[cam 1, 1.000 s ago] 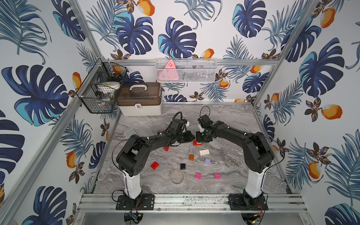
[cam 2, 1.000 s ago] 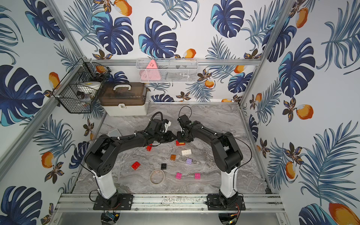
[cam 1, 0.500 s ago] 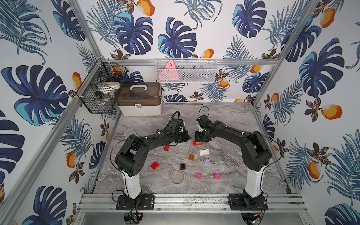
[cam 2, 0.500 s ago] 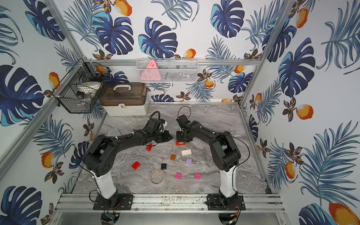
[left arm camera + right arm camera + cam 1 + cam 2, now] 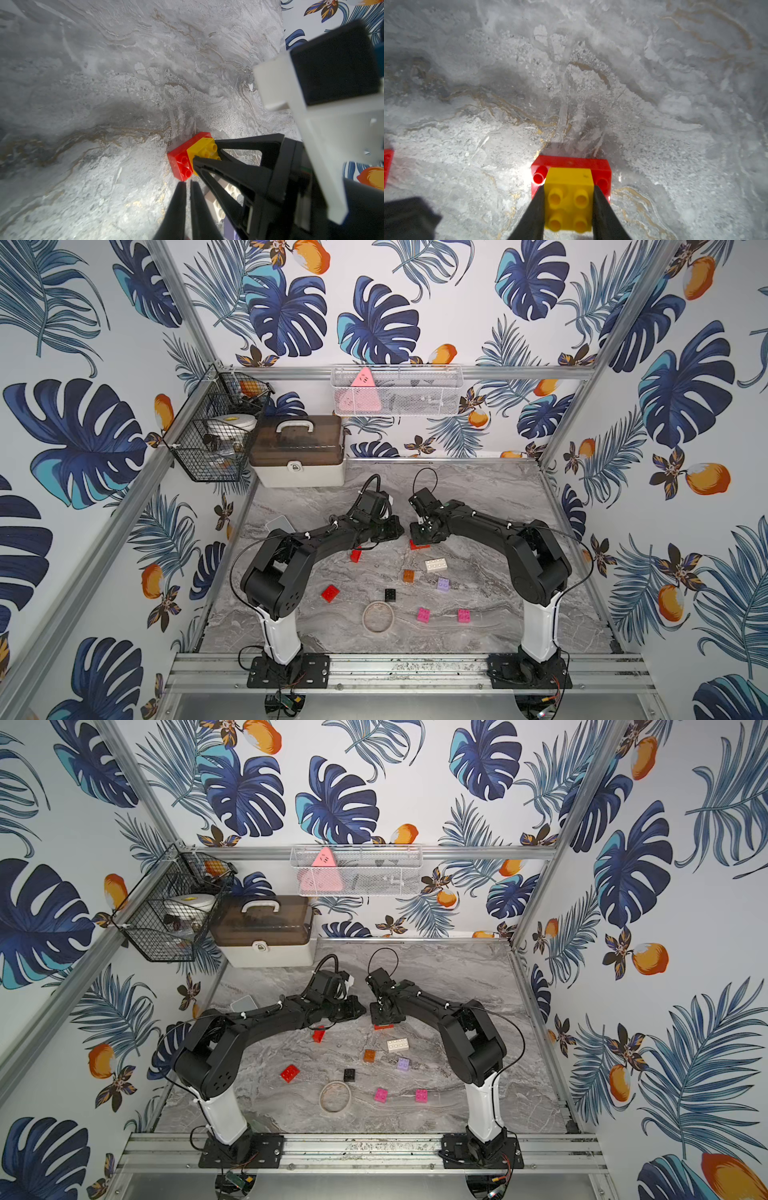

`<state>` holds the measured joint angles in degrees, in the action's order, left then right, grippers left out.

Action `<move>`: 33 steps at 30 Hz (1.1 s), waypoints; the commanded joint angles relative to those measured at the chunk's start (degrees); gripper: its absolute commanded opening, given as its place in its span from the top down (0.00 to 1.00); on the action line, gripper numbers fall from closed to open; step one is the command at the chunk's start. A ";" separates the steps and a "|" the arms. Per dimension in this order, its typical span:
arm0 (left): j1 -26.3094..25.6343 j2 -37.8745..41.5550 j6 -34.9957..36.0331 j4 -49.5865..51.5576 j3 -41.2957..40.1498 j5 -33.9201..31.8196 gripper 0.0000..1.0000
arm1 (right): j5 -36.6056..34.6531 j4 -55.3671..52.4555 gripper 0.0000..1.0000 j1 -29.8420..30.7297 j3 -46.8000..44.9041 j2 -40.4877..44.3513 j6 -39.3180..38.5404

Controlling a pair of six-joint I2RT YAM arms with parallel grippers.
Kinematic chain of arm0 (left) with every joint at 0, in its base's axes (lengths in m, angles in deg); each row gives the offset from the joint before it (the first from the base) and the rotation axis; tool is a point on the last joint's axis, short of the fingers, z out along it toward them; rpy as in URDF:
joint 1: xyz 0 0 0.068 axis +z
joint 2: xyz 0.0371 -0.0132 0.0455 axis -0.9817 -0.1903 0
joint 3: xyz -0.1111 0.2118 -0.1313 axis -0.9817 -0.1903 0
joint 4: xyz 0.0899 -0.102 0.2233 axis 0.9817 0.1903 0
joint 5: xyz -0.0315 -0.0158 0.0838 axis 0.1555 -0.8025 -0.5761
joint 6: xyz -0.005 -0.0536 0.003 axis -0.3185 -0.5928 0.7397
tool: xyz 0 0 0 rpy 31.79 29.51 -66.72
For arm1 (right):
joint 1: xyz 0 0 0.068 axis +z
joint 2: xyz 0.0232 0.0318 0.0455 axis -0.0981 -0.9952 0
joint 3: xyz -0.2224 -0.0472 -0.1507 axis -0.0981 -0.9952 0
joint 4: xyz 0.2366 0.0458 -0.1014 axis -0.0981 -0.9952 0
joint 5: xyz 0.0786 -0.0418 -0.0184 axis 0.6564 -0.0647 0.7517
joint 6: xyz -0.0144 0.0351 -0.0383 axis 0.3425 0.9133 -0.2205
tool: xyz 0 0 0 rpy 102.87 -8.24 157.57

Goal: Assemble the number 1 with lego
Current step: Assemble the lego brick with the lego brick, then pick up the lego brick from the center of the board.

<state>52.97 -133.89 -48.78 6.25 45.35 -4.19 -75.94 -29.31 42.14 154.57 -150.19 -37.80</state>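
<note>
A yellow lego brick sits on a long red brick that lies on the marble table. My right gripper is shut on the yellow brick, one finger on each side. In the left wrist view the same stack shows as red brick and yellow brick. My left gripper is shut and empty, its tips just beside the red brick's end. In both top views the two grippers meet at mid-table, left gripper and right gripper, with the red brick peeking out below.
Loose lego lies nearer the front: two red bricks, white, orange, lilac, black, two pink. A tan ring, a pale grey box and a storage case are also here.
The left jaws have closed a little further. Both wrists have drifted slightly to the left. The right gripper keeps its hold on the yellow brick.
</note>
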 commanded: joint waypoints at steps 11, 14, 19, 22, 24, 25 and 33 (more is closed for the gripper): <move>0.30 2.17 2.91 2.21 0.59 -2.93 0.87 | -1.93 -8.44 0.95 0.49 0.95 -7.83 -0.82; 0.32 2.55 3.59 2.61 0.70 -3.65 0.87 | -0.87 -9.08 0.96 0.40 1.03 -8.36 -1.36; 0.38 3.32 5.07 3.57 1.10 -5.10 0.86 | 1.06 -9.81 0.88 0.40 3.04 -6.48 -1.33; 0.32 3.81 5.76 4.01 1.20 -5.91 0.85 | 1.19 -10.82 0.75 0.53 6.09 -5.03 -1.11; 0.33 4.05 6.29 4.37 1.25 -6.51 0.84 | 0.28 -11.53 0.67 0.49 8.43 -4.07 -0.86; 0.31 4.27 6.49 4.51 1.31 -6.81 0.84 | -0.24 -11.87 0.60 0.49 9.60 -3.45 -0.71; 0.24 5.45 8.82 5.86 1.75 -9.33 0.80 | -0.98 -13.09 0.37 0.52 11.80 4.71 -0.93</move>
<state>53.21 -129.19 -41.89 11.30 46.60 -11.86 -76.82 -40.32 42.64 166.89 -148.24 -38.81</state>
